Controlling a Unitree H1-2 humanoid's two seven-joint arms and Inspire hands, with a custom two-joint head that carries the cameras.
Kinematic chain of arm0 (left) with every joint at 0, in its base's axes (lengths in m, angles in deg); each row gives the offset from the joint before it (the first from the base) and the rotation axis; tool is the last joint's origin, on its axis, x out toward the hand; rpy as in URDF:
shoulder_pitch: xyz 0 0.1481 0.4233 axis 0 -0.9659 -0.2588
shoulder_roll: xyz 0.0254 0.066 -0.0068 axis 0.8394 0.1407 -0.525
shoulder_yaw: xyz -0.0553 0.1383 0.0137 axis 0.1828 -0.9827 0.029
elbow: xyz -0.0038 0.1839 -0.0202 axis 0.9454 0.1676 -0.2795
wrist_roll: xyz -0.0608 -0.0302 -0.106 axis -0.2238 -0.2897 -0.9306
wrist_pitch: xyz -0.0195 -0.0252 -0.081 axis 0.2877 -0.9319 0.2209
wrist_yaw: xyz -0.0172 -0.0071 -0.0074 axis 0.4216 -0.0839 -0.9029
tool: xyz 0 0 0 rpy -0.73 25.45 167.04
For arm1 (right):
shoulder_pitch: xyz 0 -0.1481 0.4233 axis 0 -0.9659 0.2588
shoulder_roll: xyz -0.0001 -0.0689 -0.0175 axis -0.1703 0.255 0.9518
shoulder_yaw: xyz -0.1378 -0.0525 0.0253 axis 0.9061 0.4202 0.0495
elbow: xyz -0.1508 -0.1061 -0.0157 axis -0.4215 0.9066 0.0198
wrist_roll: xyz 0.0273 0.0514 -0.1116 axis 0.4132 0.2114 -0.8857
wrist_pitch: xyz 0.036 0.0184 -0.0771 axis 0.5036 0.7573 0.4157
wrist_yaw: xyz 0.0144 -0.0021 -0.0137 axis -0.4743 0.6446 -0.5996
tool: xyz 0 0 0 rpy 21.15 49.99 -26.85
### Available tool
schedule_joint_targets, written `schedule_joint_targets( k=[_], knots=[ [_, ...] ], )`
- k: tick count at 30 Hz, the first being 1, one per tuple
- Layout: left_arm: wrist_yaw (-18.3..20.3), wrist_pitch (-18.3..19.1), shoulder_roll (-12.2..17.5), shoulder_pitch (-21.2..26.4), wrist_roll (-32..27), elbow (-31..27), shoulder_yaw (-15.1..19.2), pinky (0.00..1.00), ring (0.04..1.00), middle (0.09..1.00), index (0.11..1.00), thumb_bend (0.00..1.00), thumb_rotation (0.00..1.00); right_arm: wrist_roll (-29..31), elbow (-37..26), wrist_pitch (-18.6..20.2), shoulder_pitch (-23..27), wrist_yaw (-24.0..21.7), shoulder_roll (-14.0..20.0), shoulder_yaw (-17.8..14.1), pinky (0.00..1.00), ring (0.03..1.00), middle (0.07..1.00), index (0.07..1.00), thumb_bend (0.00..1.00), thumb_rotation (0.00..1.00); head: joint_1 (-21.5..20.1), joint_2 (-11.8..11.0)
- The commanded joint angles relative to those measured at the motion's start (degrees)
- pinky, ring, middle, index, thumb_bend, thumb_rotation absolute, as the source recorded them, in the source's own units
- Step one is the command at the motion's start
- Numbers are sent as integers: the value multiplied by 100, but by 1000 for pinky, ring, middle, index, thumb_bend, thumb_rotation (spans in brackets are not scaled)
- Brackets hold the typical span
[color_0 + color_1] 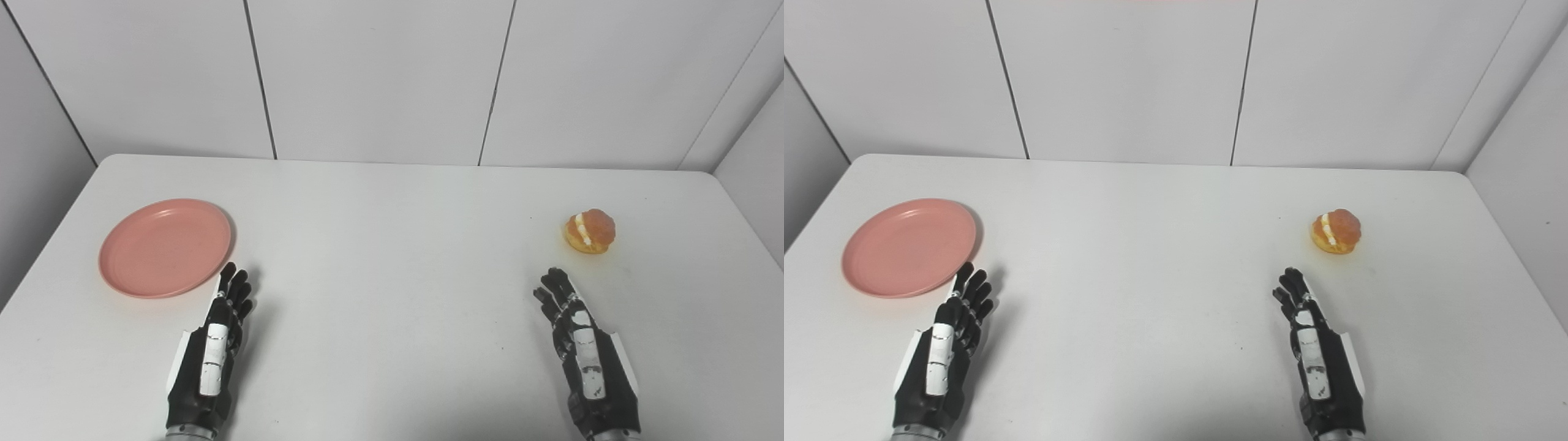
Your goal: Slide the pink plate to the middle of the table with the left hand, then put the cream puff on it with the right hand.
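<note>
A pink plate (165,246) lies flat on the left side of the white table (392,245). A cream puff (589,231), golden with a white cream line, sits on the right side. My left hand (214,343) is open, fingers stretched forward, its fingertips just beside the plate's near right rim. My right hand (579,343) is open and empty, fingers stretched forward, a short way in front of and left of the cream puff, apart from it.
White wall panels (380,79) stand behind the table's far edge. The table's side edges show at the far left and far right. Nothing else lies on the table.
</note>
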Motion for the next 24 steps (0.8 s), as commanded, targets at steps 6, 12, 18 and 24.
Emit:
schedule_joint_targets(
  k=[6,12,18,24],
  knots=[
    [37,-353,-10,91,11,-41,-40,1000,1000,1000,1000,751,995,-48,-140,-92,35,-9,9,-8,1000,925,936,924,891,955,4,3],
    [41,-329,-5,91,-48,-37,-42,1000,1000,1000,995,732,1000,-68,-159,-77,26,-5,-3,-6,1000,925,936,925,890,952,-3,7],
    [33,-300,3,69,-18,-83,-48,1000,1000,1000,996,729,1000,-75,-169,-85,19,-20,11,2,1000,926,937,925,893,952,-6,14],
    [32,-279,6,64,-28,-97,-49,1000,1000,997,991,726,1000,-64,-192,-61,8,-36,18,19,1000,926,936,926,889,954,-11,13]
  ],
)
